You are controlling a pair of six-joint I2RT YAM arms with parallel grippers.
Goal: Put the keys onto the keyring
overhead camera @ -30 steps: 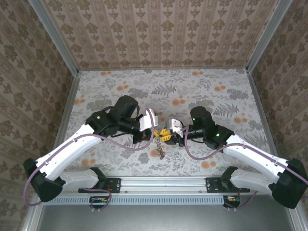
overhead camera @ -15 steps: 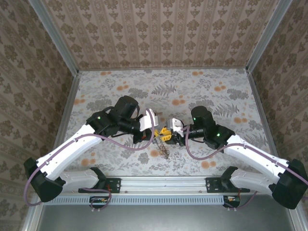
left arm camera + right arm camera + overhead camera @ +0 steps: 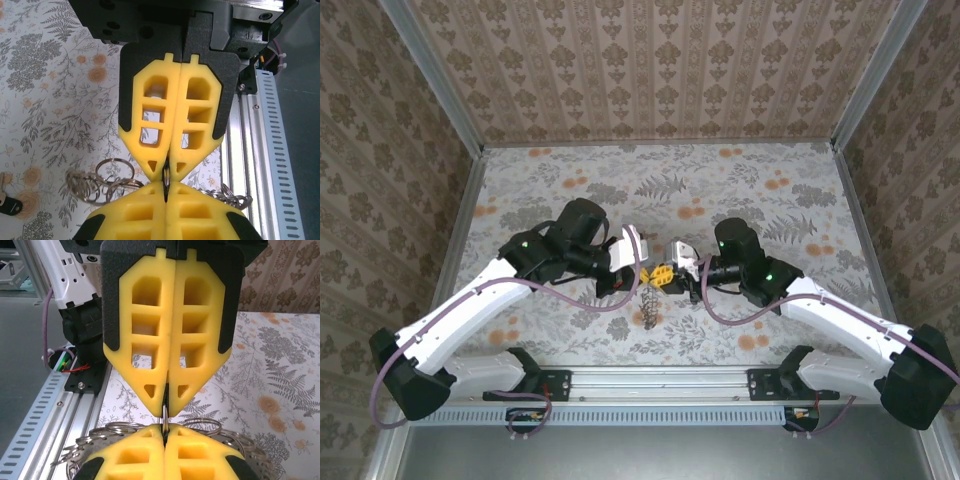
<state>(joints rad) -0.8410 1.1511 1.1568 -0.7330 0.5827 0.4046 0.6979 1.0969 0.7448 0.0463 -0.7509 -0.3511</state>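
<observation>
Left end effector (image 3: pixel 167 172): both yellow lattice-moulded fingers were pressed flat together, clenched on a thin dark sliver of metal at the very tips. Right end effector (image 3: pixel 165 410): the same, with ribbed yellow pads closed seam to seam and a fine wire edge nipped between the points. The two sets of fingertips met nose to nose, almost touching, above the near middle of the surface (image 3: pixel 770 200), a matte cloth printed with grey ferns and orange flowers.

The keyring (image 3: pixel 648 306) was held between the two and hung below them as a dark bronze-grey bunch. The wrist views showed thin round wire loops overlapping just beside the tips, and a rough, beaded or toothed rim trailing off to either side. I could not tell which loop each grip was on.

The black-headed key (image 3: pixel 10 206) lay flat on the cloth, well apart from the loops, at the frame edge and partly cut off. Its head was small, dark and rounded.
</observation>
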